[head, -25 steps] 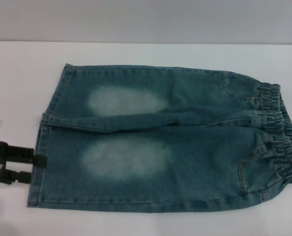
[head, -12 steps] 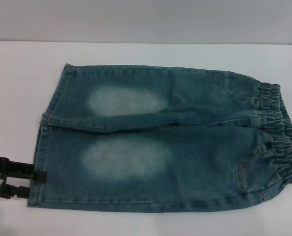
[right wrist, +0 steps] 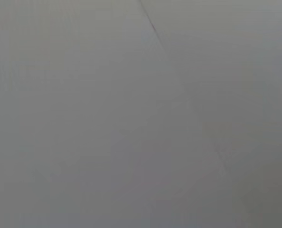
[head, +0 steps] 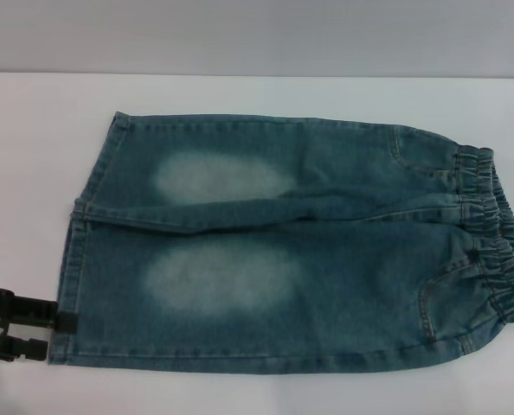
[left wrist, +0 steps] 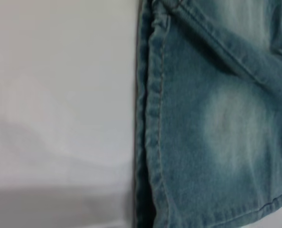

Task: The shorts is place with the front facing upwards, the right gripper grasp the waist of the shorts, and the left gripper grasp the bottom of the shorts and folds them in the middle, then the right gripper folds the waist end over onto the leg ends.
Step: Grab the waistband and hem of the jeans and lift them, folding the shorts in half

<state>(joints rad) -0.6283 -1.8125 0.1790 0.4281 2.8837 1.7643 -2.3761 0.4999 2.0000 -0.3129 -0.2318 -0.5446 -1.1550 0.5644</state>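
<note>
Left pincer [head: 56, 335] low at the near-left corner of the white surface [head: 32, 130], its two black prongs parted w/ the tips right at the near leg's hem, the bottom [head: 69, 285] of the shorts [head: 309, 259] — touching or just over the edge, can't tell which, nothing clamped yet. Shorts lie flat, front up, hems toward the left, gathered waistband [head: 492, 233] off to the right, far leg running along the back. Right pincer not in sight.
</note>
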